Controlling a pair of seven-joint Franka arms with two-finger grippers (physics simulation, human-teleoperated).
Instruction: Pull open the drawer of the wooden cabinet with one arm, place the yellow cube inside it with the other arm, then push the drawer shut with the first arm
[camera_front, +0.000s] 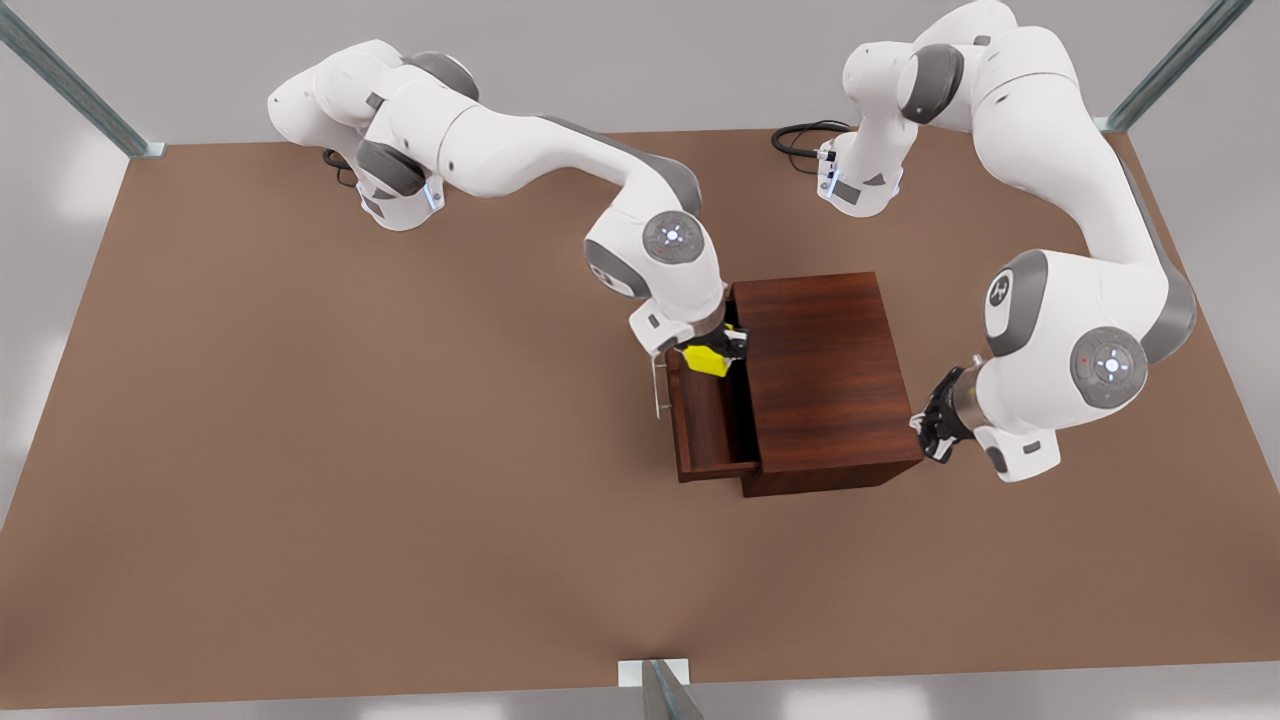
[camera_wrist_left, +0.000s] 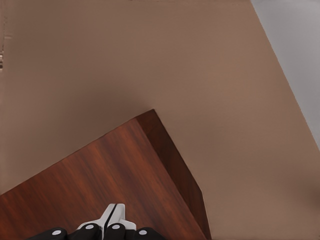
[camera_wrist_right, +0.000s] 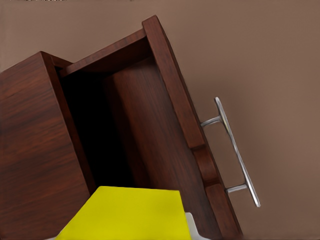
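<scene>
Drawer (camera_front: 712, 415) open; right pincer (camera_front: 722, 352) grips the cube (camera_front: 706, 360) over it. Left pincer (camera_front: 935, 428), closed and empty, waits beside the cabinet (camera_front: 825, 375). Release and closing remain.

Yellow cube (camera_front: 706, 360) above the open drawer (camera_front: 708, 420) — cabinet (camera_front: 825, 375) beside it.

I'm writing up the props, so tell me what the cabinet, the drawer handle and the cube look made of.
Cabinet: looks like dark reddish-brown wood with visible grain and a glossy sheen, perhaps varnished.
Drawer handle: thin silver bar with bright highlights, probably polished metal.
Cube: plain bright yellow, no texture or grain; could be plastic or painted, hard to say.
</scene>
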